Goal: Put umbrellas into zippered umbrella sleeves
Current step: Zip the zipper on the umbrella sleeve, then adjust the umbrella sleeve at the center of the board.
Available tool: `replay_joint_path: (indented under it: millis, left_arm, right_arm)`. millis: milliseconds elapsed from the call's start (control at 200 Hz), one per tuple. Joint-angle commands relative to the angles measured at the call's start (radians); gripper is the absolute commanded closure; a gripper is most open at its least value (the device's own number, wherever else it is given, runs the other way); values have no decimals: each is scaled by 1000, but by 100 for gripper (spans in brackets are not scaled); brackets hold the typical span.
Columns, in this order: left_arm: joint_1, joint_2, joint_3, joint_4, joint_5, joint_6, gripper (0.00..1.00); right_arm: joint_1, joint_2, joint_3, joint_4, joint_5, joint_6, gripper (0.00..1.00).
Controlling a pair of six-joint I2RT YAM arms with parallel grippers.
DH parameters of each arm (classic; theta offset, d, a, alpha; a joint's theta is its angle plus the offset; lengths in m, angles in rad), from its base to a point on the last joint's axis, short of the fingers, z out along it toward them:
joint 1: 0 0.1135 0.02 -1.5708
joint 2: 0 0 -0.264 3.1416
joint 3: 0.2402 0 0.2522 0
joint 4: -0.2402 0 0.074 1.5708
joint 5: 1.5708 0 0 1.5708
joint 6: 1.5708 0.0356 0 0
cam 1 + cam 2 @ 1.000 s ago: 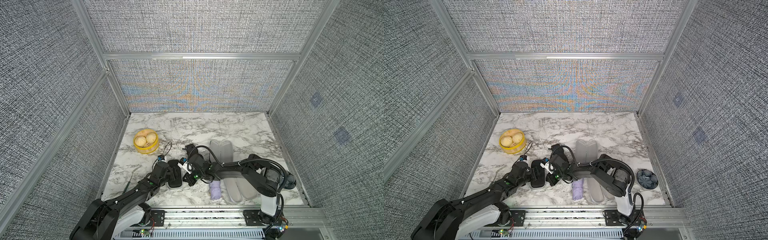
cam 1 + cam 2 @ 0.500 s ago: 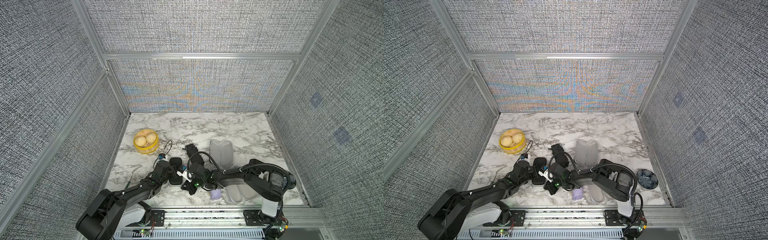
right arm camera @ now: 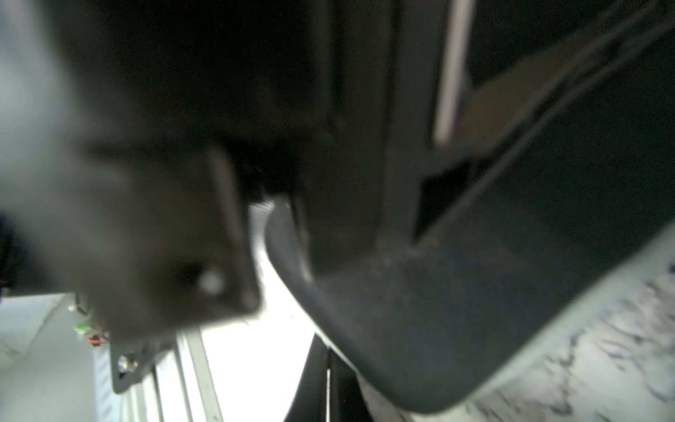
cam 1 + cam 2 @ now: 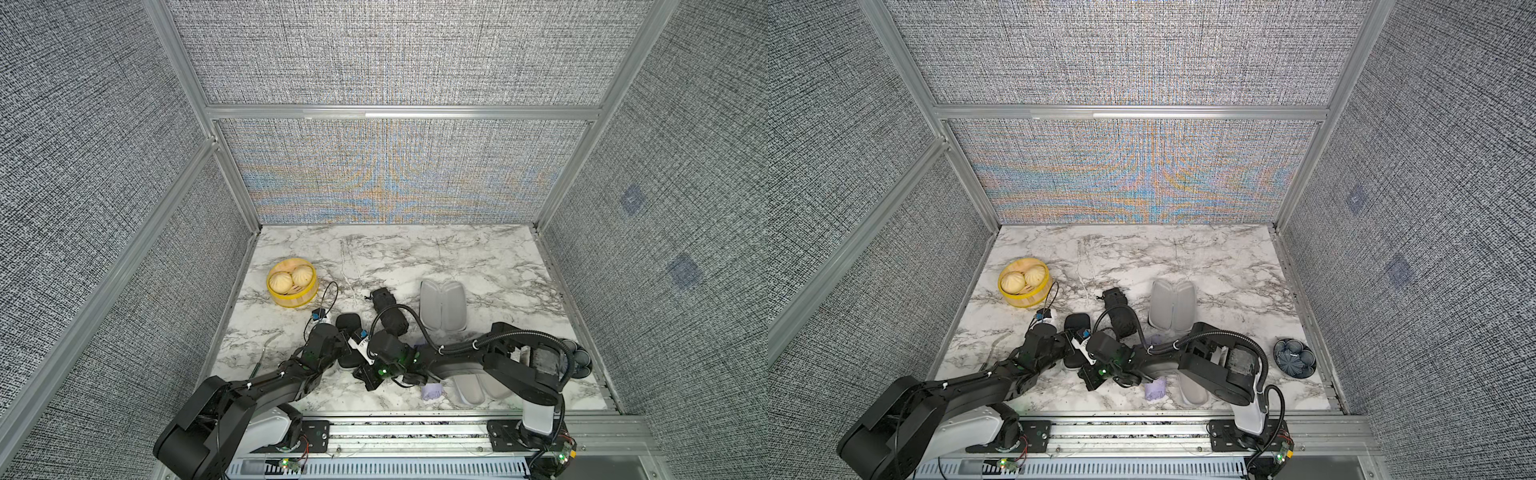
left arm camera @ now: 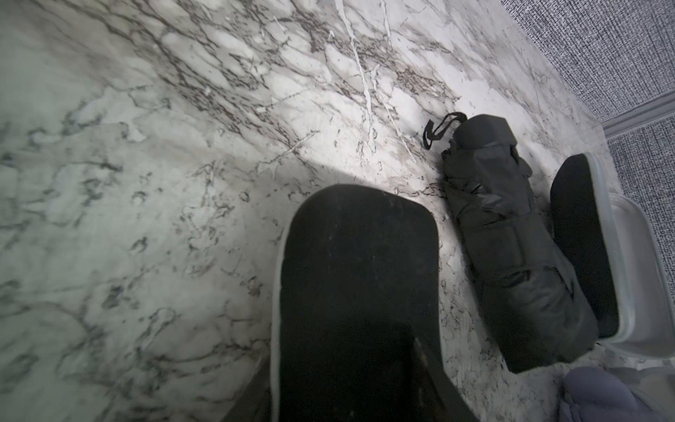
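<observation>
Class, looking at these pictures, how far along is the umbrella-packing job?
Done: nothing certain; no umbrella shows inside a sleeve. In hand: the left hand and the shut right hand are at the black sleeve, contents hidden. Remaining: the black umbrella lies loose beside the open sleeve, and the lavender umbrella lies on the table.

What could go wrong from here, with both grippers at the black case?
The left gripper and right gripper crowd the black case; they could bump each other. The right arm's cable arches over the loose black umbrella and might snag it. The lavender umbrella lies partly under the right arm near the table's front edge; a sweep could push it off.
</observation>
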Motion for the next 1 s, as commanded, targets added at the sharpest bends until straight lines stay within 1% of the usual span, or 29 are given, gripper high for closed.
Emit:
replay_joint_path:
  millis: [0,135,210,255,290,340,440,475,561,611,651,711,756,776,836,951,996]
  left_arm:
    - [-4,5,-13,-80,7,1,56]
    - [-5,-25,-27,-59,26,-11,58]
    - [-4,-60,-16,-121,11,-2,58]
    - [-4,-86,-11,-156,-1,5,57]
    - [-4,-109,-5,-181,-7,5,54]
    - [-4,-140,-1,-211,-19,1,47]
    - [-4,-205,15,-283,-73,4,27]
    - [-4,-229,23,-318,-97,12,22]
    - [-4,-284,32,-351,-172,41,20]
    - [-3,-307,42,-377,-227,50,14]
    - [-3,-315,66,-425,-268,61,14]
    - [-2,-314,87,-459,-300,72,13]
    - [-2,-303,88,-448,-320,73,13]
    - [-2,-295,87,-442,-328,75,11]
    - [-1,-258,102,-436,-345,82,10]
    - [2,-165,133,-365,-336,136,10]
    - [1,-125,155,-364,-333,152,10]
  right_arm:
    - [22,-4,19,25,-22,7,100]
    - [22,8,26,19,-7,11,100]
    - [11,18,26,4,-11,7,100]
    - [-4,15,3,3,-13,7,100]
    - [-15,10,-21,5,-15,7,100]
    - [-33,-1,-45,-12,-27,-9,100]
    - [-63,-40,-99,-26,-24,-28,100]
    - [-71,-46,-105,-39,-30,-45,100]
    - [-99,-55,-78,-119,-53,-105,100]
    - [-120,-58,-72,-145,-63,-125,100]
    - [-138,-59,-69,-158,-80,-143,100]
    - [-164,-53,-59,-178,-92,-165,100]
    - [-180,-47,-47,-203,-99,-183,100]
    - [-185,-45,-46,-207,-103,-190,100]
    - [-192,-38,-42,-209,-114,-206,100]
    - [-194,-25,-23,-245,-124,-248,100]
    - [-195,-27,-23,-252,-119,-251,100]
